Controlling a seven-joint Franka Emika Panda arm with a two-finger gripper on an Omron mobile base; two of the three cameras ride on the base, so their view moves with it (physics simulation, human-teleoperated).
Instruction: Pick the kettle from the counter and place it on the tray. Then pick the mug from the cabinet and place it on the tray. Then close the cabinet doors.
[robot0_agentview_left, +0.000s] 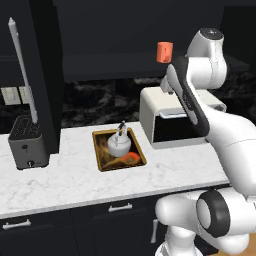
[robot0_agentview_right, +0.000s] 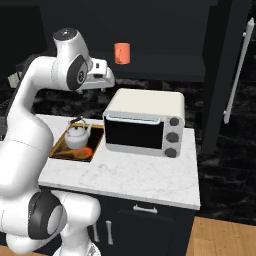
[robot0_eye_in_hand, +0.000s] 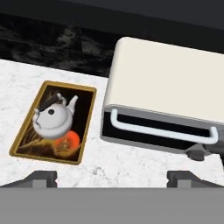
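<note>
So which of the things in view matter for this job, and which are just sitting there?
For the job:
- kettle, already on the tray
- orange mug on the cabinet shelf
- open cabinet door
- counter
- tool, open and empty

Just lying about:
- toaster oven
- toaster
- orange patch printed on the tray by the kettle

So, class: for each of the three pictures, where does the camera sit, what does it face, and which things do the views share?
Left base view: behind the arm, left; faces counter, toaster, open cabinet; white arm at right.
Right base view: behind, right; faces toaster oven; arm at left.
Hand view: above, looking down; open claw tips at bottom.
Shared: tray holding the kettle; both base views show the mug on the shelf.
</note>
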